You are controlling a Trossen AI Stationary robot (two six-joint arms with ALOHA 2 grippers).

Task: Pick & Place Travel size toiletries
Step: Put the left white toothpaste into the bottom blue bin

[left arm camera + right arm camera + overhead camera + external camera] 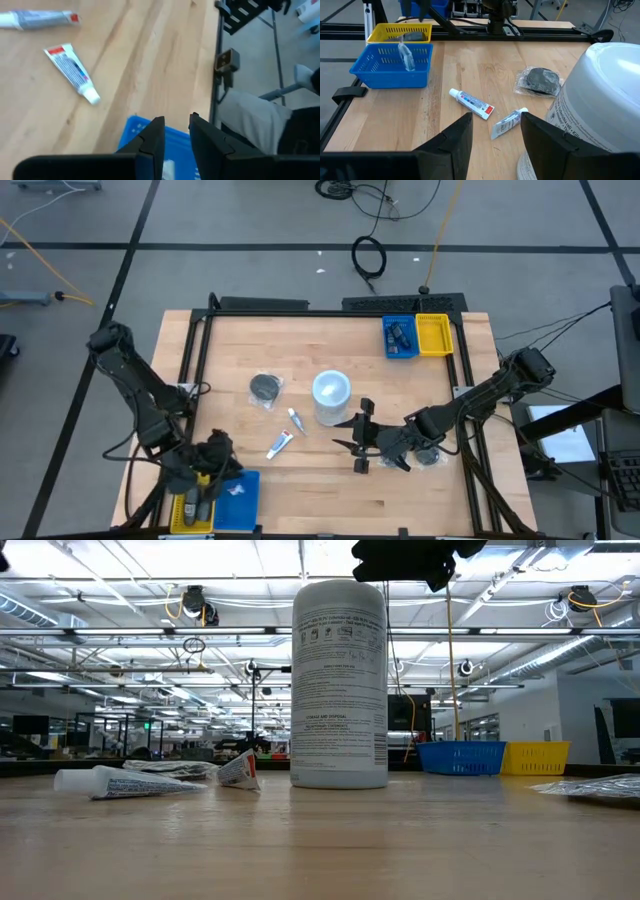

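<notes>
Two small white tubes lie flat on the wood, also seen as tubes in the right wrist view. A dark round disc in a clear wrapper lies farther back. My right gripper is open and hovers beside the white cylinder, its fingers pointing toward the tubes. My left gripper hangs over the near-left blue tray, fingers slightly apart. A small translucent item leans inside that tray. A clear packet lies under my right arm.
A yellow tray sits beside the near-left blue tray. A second blue tray holding items and a yellow tray stand at the far right corner. The tall cylinder stands upright mid-table. A black frame runs along the table's edges.
</notes>
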